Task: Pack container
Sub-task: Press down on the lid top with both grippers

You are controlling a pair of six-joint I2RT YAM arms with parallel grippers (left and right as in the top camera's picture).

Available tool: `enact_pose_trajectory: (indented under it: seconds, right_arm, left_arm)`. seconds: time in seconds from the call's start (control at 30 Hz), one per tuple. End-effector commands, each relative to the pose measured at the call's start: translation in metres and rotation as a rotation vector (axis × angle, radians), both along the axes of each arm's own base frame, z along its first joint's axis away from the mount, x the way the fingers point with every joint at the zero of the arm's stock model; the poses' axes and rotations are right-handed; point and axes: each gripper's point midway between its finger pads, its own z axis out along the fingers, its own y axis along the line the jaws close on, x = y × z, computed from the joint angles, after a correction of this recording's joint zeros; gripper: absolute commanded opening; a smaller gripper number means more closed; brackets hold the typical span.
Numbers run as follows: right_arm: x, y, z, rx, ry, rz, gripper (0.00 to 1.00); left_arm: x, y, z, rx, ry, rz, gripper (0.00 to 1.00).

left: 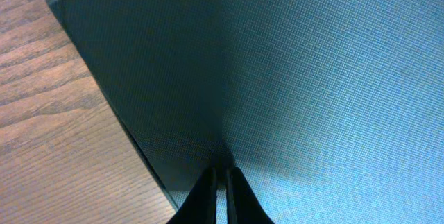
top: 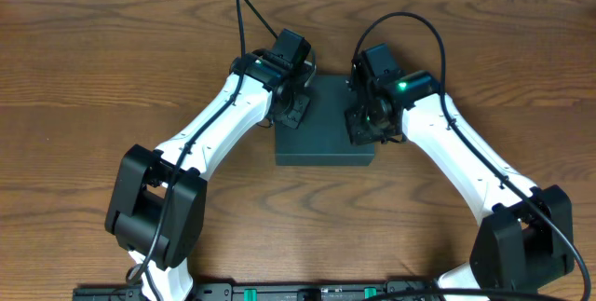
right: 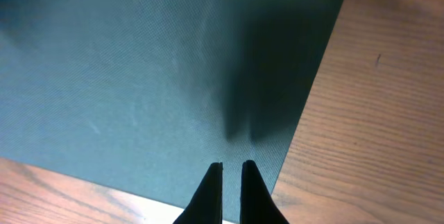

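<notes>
The container point(top: 323, 141) is a dark teal-black square box lying flat at the middle of the table with its lid down. My left gripper point(top: 292, 112) is over the box's left edge. In the left wrist view its fingers point(left: 222, 171) are shut, with their tips just above the textured lid point(left: 312, 78) near a corner. My right gripper point(top: 366, 124) is over the box's right edge. In the right wrist view its fingers point(right: 231, 166) are nearly together and empty, just above the lid point(right: 139, 78) near its corner. Nothing is held.
The wooden table point(top: 93, 59) surrounds the box on all sides. Both white arms reach in from the front edge. A black rail point(top: 298, 292) runs along the front edge. No other objects show.
</notes>
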Motion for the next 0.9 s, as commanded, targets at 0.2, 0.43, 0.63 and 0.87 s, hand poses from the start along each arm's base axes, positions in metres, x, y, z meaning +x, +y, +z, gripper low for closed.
enact_pose_trajectory:
  seconds: [0.2, 0.43, 0.63, 0.87]
  right_arm:
    - [-0.018, -0.005, -0.031, -0.016, 0.043, 0.018, 0.01]
    - [-0.032, -0.008, -0.054, -0.012, 0.074, 0.017, 0.01]
    - [-0.042, -0.012, -0.071, -0.012, 0.089, 0.018, 0.01]
    - [-0.050, -0.016, -0.092, -0.007, 0.078, 0.018, 0.01]
  left_arm:
    - [-0.004, 0.001, -0.024, 0.031, 0.051, -0.033, 0.06]
    - [-0.007, 0.003, -0.029, 0.039, 0.065, -0.036, 0.06]
    - [-0.008, 0.003, -0.029, 0.040, 0.067, -0.036, 0.06]
    - [-0.008, 0.004, -0.030, 0.041, 0.068, -0.036, 0.06]
